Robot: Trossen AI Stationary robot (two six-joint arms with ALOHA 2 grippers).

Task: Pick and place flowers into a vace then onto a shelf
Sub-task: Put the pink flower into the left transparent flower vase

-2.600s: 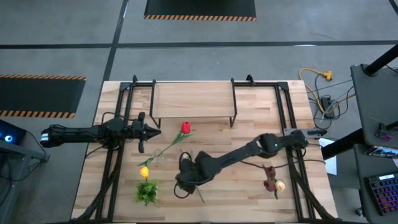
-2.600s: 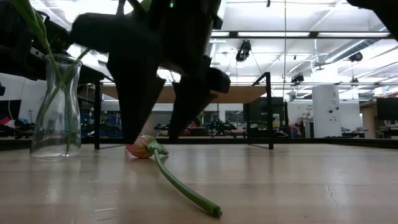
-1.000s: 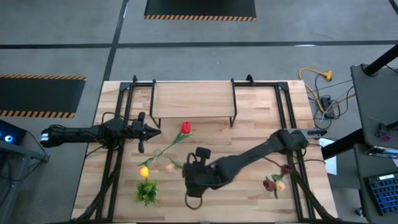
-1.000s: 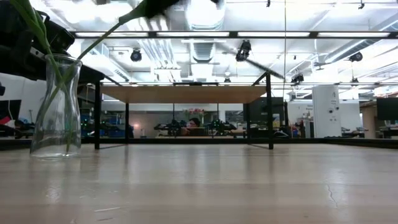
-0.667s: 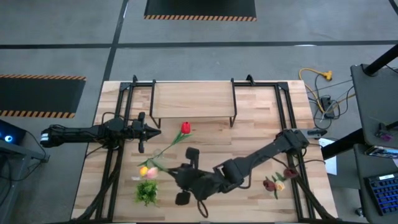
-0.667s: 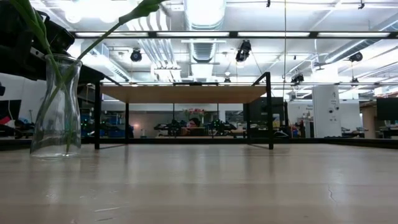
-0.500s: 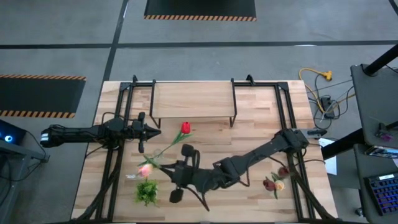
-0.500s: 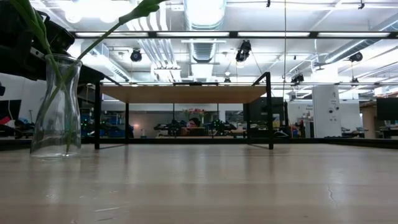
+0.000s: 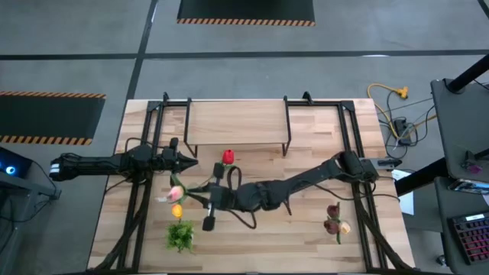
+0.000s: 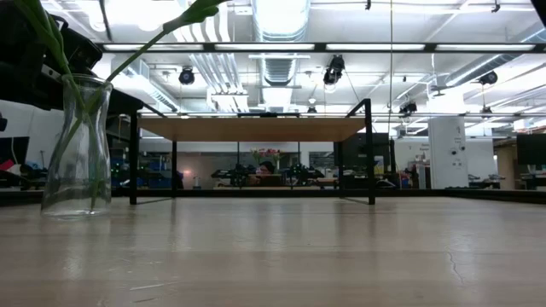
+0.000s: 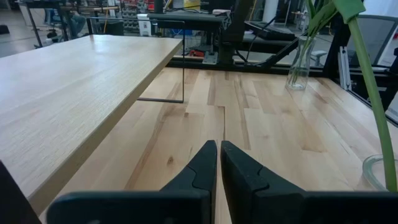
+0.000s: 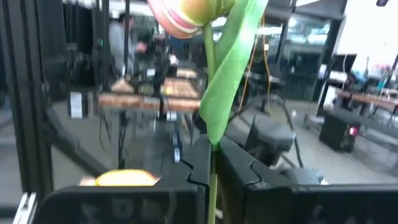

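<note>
We saw the right pincer [image 12: 211, 155] pinching a pink tulip's [image 12: 186, 14] stem; the left pincer [image 11: 219, 163] was pressed together, empty.

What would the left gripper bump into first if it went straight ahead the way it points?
Probably nothing soon. The left gripper, jaws shut, points along bare tabletop beside the shelf. From above, the red tulip sits in that line, but it seems to stand higher; depth is unclear.
</note>
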